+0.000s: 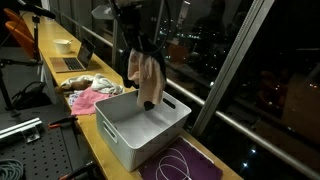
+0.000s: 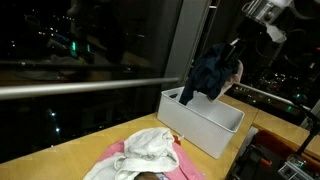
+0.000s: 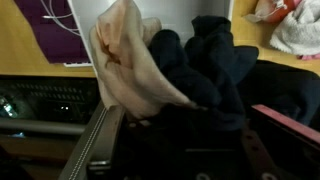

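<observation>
My gripper (image 1: 137,38) is shut on a bundle of clothes: a dark navy garment (image 2: 210,72) and a beige-pink cloth (image 1: 150,78). The bundle hangs just above the open white plastic bin (image 1: 150,140), with its lower end near the bin's rim. In an exterior view the gripper (image 2: 244,40) is above the far end of the bin (image 2: 205,130). In the wrist view the beige cloth (image 3: 125,60) and the navy garment (image 3: 200,65) fill the middle and hide my fingers.
A pile of pink and white clothes (image 1: 93,93) lies on the wooden counter beside the bin and shows again nearer the camera (image 2: 150,150). A purple cloth with a white cable (image 1: 180,162) lies on the bin's other side. A laptop (image 1: 73,62) stands farther along. Dark windows run along the counter.
</observation>
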### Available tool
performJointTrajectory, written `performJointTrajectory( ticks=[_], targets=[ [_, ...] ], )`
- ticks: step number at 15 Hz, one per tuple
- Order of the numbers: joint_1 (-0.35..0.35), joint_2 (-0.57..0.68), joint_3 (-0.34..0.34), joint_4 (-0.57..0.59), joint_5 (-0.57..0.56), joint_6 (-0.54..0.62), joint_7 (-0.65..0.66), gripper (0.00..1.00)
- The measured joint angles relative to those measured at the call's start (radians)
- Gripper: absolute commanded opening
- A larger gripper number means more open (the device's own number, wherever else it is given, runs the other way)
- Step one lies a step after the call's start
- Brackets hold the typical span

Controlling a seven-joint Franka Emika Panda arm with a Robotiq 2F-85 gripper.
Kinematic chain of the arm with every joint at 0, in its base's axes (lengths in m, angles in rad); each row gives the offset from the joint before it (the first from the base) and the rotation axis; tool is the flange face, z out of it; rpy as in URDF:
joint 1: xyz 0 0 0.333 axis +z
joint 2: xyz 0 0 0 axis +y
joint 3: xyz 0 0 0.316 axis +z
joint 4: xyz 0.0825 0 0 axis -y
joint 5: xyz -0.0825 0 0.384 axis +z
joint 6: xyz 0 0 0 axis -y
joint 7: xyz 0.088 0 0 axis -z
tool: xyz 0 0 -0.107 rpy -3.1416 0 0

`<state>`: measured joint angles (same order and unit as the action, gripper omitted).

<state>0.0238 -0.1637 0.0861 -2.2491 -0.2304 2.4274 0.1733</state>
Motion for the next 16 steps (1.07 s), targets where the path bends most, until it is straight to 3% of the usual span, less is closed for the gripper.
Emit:
performJointTrajectory(
  ticks=[7, 16],
  targets=[
    [0.032, 0.198, 0.006, -0.012, 0.022, 0.066, 0.008, 0.0],
    [0.031, 0.244, -0.015, -0.011, 0.022, 0.066, 0.007, 0.0]
  ],
)
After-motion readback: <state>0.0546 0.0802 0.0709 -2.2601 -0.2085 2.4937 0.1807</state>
